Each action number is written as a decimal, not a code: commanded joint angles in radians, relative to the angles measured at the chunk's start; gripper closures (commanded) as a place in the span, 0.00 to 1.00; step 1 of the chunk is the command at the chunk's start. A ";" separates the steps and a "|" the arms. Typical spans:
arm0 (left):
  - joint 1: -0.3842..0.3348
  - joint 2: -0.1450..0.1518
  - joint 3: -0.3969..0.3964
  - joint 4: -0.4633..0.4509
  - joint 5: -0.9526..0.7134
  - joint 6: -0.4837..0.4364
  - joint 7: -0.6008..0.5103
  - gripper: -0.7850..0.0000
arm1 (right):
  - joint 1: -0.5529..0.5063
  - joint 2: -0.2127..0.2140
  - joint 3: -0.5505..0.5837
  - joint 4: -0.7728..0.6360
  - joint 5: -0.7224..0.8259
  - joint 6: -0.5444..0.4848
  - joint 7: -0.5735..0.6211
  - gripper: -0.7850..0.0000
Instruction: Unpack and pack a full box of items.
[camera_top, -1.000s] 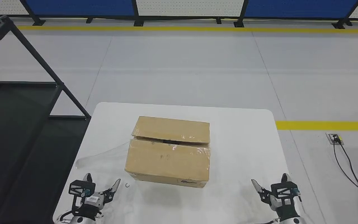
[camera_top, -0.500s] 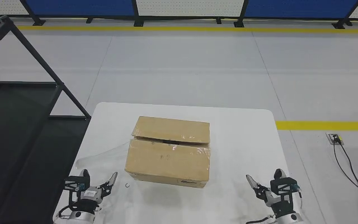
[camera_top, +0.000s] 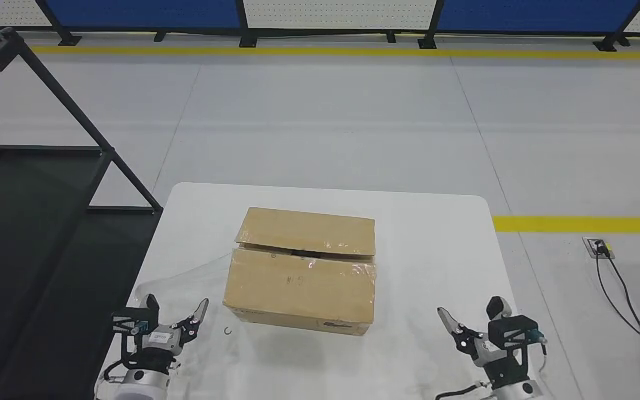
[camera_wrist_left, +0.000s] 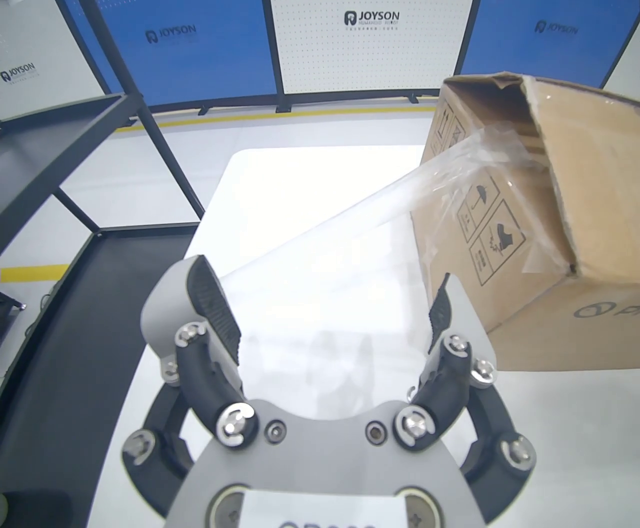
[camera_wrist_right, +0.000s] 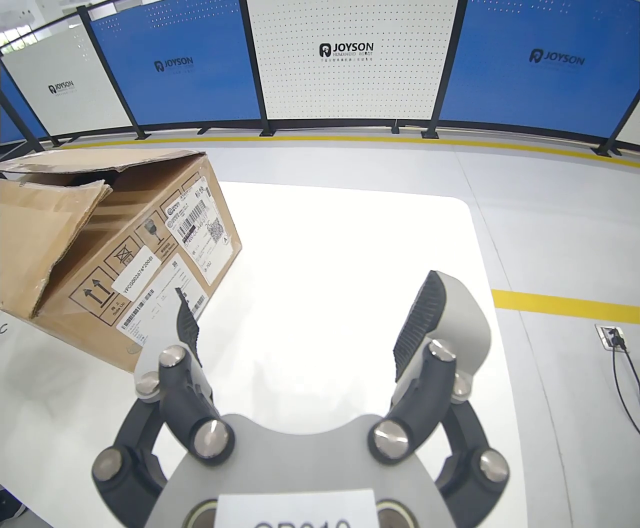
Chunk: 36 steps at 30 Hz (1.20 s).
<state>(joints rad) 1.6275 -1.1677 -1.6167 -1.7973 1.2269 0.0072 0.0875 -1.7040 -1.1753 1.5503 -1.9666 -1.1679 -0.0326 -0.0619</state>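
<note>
A brown cardboard box sits near the middle of the white table, its top flaps folded down but loose. A strip of clear tape hangs off its left end toward the table. My left gripper is at the table's front left corner, open and holding nothing, with the box a short way to its right. My right gripper is at the front right corner, also open with nothing in it, and the labelled end of the box lies to its left. In their own views the left gripper and right gripper both hang over bare tabletop.
A black metal rack stands just left of the table. A small ring-like bit lies on the table in front of the box's left corner. Blue and white partition panels close off the floor behind.
Both grippers have risen a little. The box has not moved.
</note>
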 joint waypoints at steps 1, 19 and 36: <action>-0.012 -0.001 0.008 -0.001 -0.010 -0.009 -0.012 0.00 | 0.019 -0.003 -0.008 0.019 0.032 0.003 0.018 0.00; -0.128 -0.016 0.121 0.052 0.107 0.001 -0.047 0.00 | 0.103 -0.016 -0.081 0.039 0.060 -0.031 0.082 0.00; -0.081 -0.023 0.110 0.017 0.107 0.002 -0.014 0.00 | 0.113 -0.011 -0.052 0.028 0.172 -0.195 0.182 0.00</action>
<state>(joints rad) 1.5393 -1.1904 -1.4988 -1.7779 1.3418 0.0078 0.0687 -1.5913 -1.1859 1.4992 -1.9384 -0.9945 -0.2300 0.1223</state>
